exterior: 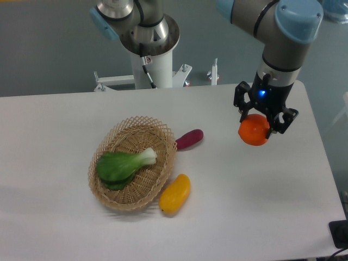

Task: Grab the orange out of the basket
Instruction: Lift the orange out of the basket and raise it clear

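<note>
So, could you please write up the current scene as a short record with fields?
gripper: jaws of the gripper shut on the small round bright orange fruit, right of the basket
basket: oval woven tan wicker basket holds a green leafy vegetable
beside basket: yellow-orange oval fruit, purple oblong vegetable
surface: white table

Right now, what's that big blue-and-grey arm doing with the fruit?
The arm's gripper has its fingers shut on the orange, holding it over the right side of the table, well away from the basket. The basket holds only a leafy green vegetable. A yellow fruit and a purple vegetable lie on the table beside the basket.
</note>
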`<action>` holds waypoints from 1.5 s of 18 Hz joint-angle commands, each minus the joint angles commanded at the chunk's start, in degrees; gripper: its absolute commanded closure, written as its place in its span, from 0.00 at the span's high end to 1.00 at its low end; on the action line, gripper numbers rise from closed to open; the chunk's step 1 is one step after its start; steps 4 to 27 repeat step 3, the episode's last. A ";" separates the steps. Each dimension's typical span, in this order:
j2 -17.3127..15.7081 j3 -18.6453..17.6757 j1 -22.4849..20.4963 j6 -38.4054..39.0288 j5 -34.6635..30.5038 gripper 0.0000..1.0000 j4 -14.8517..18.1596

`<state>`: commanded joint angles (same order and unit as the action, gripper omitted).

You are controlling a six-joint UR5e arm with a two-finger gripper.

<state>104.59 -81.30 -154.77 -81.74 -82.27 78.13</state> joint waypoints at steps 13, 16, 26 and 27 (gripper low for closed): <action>0.00 0.44 -0.27 -0.09 0.35 0.59 0.00; 0.00 0.44 -0.27 -0.09 0.35 0.59 0.00; 0.00 0.44 -0.27 -0.09 0.35 0.59 0.00; 0.00 0.44 -0.27 -0.09 0.35 0.59 0.00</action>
